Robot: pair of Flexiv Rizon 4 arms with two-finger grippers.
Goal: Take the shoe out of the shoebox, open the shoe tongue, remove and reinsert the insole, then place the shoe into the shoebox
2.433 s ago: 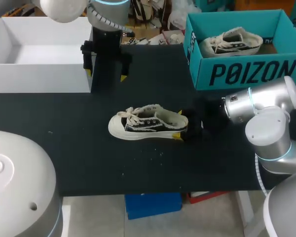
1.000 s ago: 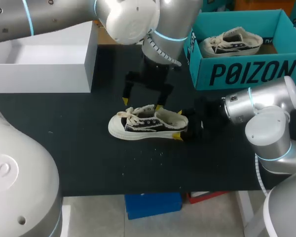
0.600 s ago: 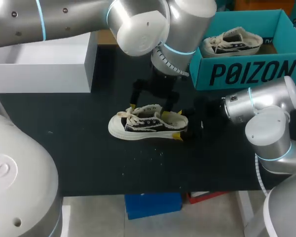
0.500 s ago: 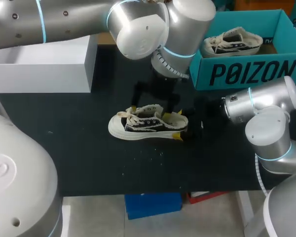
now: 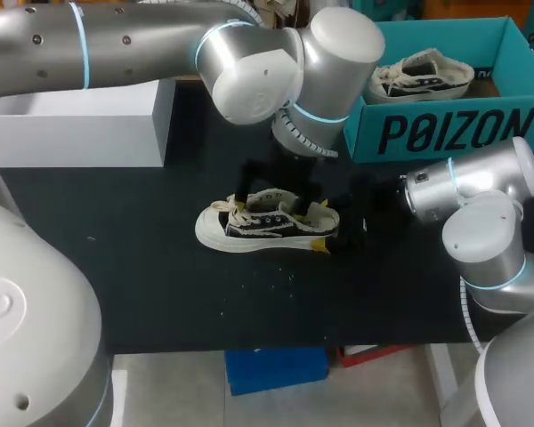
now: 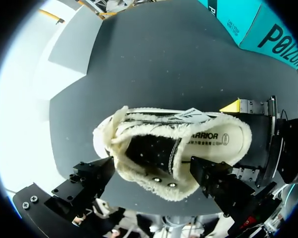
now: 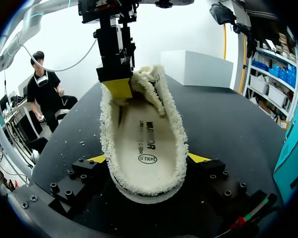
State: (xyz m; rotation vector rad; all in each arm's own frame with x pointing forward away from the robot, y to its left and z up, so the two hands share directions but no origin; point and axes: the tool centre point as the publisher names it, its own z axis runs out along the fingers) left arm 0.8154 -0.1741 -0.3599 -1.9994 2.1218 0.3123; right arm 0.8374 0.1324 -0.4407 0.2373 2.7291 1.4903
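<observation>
Shoe (image 5: 267,222) upright on the surface (image 5: 142,267), right fingers (image 7: 197,157) clamped on its heel, left fingers (image 6: 89,178) spread wide astride the tongue (image 7: 145,82); looks light, soft and fleecy, so I'd pinch the tongue's top edge.

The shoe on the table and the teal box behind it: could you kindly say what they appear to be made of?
The shoe: a matte black upper, probably canvas, with a frayed cream fleecy collar and a smooth white sole, likely rubber. The teal box: probably cardboard, matte, with flat folded walls.
</observation>
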